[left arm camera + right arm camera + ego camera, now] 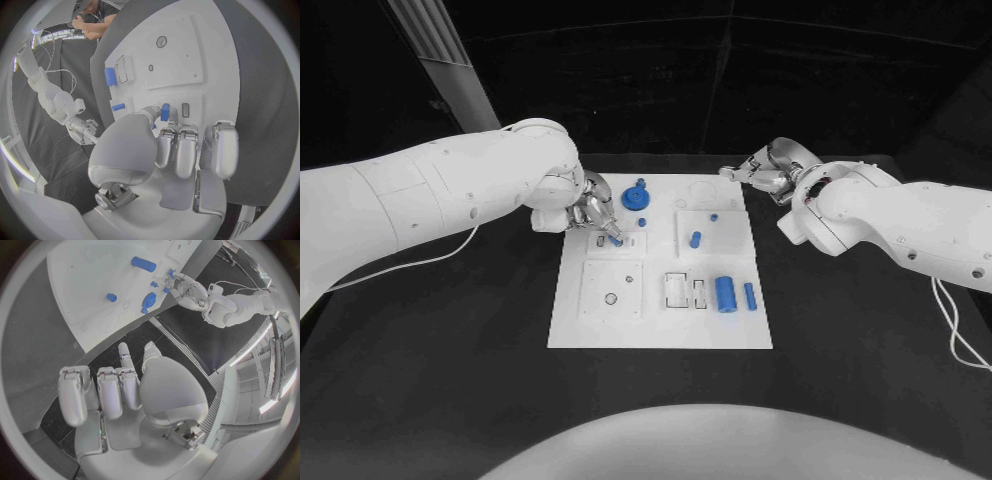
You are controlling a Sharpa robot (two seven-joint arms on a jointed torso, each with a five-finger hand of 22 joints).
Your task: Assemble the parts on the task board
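Observation:
The white task board lies in the middle of the black table. My left hand hovers over the board's far left part and pinches a small blue part between thumb and a finger, just beside a narrow slot. My right hand hangs over the bare table off the board's far right corner, holding nothing, its thumb and a finger apart. On the board lie a round blue knob, a short blue peg, a thick blue cylinder and a thin blue peg.
Two tiny blue pieces sit near the far end of the board. Rectangular recesses and a plate with small holes take up its near half. Black table surrounds the board; a cable trails at the right.

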